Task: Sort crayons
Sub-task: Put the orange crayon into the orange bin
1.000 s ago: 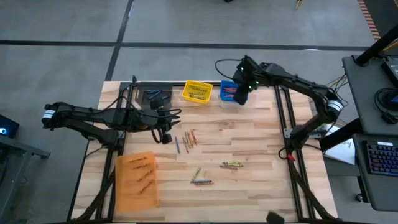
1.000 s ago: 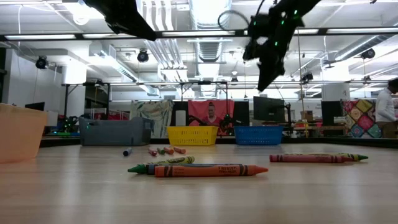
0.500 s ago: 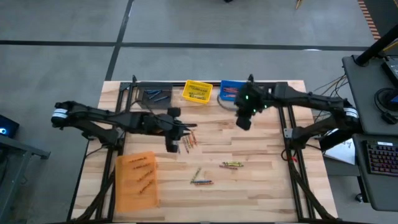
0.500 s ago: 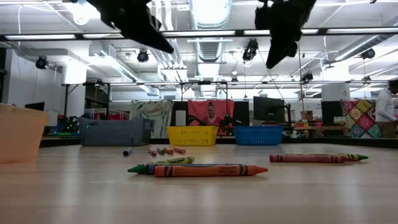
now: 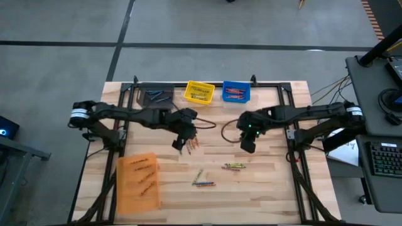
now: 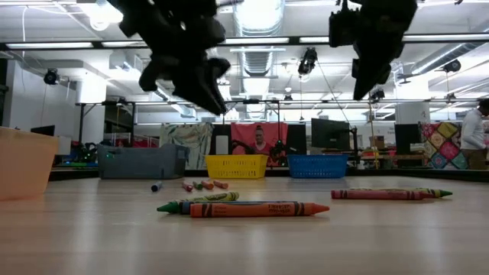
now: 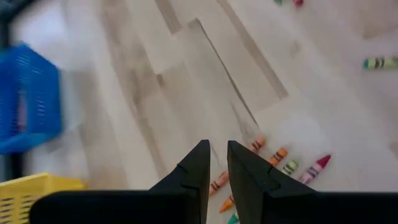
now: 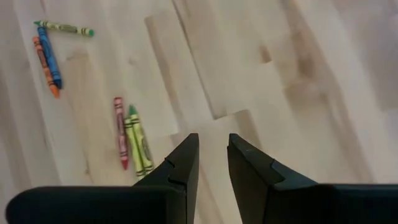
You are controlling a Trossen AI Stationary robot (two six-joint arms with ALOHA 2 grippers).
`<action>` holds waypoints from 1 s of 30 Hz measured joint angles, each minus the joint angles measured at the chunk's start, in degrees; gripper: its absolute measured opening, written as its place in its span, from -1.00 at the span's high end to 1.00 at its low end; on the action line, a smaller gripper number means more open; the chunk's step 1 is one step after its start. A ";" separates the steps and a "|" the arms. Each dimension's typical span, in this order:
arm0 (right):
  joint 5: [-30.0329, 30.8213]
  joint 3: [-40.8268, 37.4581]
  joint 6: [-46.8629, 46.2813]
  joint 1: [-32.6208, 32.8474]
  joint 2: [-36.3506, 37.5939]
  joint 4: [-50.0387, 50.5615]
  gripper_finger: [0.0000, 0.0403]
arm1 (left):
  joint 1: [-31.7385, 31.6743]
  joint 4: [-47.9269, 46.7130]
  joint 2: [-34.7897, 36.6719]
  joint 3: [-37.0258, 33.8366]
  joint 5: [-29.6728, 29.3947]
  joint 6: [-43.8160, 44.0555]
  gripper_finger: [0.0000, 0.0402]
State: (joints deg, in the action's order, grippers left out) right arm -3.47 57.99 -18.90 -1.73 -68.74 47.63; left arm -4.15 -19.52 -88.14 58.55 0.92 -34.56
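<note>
Crayons lie loose on the wooden table (image 5: 270, 182). One cluster (image 5: 192, 142) is at mid-table; it also shows in the left wrist view (image 7: 283, 163). A red and green group (image 5: 233, 166) lies nearer, also seen in the right wrist view (image 8: 132, 140). A blue, orange and green group (image 5: 202, 182) is by the near side (image 8: 48, 53). My left gripper (image 5: 182, 143) hovers above the cluster's left side, its fingers nearly together and empty (image 7: 217, 155). My right gripper (image 5: 248, 143) hovers over bare wood right of centre, fingers nearly together and empty (image 8: 212, 149).
A dark grey bin (image 5: 157, 96), a yellow bin (image 5: 200, 92) and a blue bin (image 5: 236, 92) stand along the far edge, and each holds crayons. An orange bin (image 5: 138, 182) with crayons sits at the near left. Black frame rails run along both table sides.
My right gripper has come away from above the blue bin toward the table's near edge, to right of centre. My left gripper has gone toward the table's right edge, up to the mid-table crayon cluster. The crayons have not moved.
</note>
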 joint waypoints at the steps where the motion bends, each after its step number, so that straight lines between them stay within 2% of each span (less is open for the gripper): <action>1: 0.03 -0.89 -1.12 0.73 0.07 -0.93 0.64 | -0.56 -0.36 -1.23 0.47 1.28 -0.68 0.81; 5: 0.03 -3.76 -3.83 3.22 0.12 -5.45 0.66 | -2.30 -0.97 -6.36 2.62 5.70 -3.98 0.81; 10: 0.05 -5.85 -5.63 5.55 0.12 -10.15 0.65 | -4.39 -5.30 -12.18 5.83 5.74 -7.41 0.81; 16: 0.52 -6.05 -7.34 7.11 0.12 -12.49 0.61 | -5.89 -12.07 -17.49 10.67 5.75 -7.58 0.81; 25: 0.60 -6.14 -7.27 7.38 0.12 -13.74 0.64 | -6.08 -15.31 -21.50 13.99 5.73 -10.40 0.80; 30: 0.64 -6.16 -7.21 7.38 0.12 -13.76 0.62 | -6.09 -15.51 -22.08 13.93 5.71 -10.57 0.68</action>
State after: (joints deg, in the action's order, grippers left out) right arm -2.83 51.83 -26.11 5.65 -68.62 33.87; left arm -10.24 -35.03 -110.22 72.48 6.64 -45.12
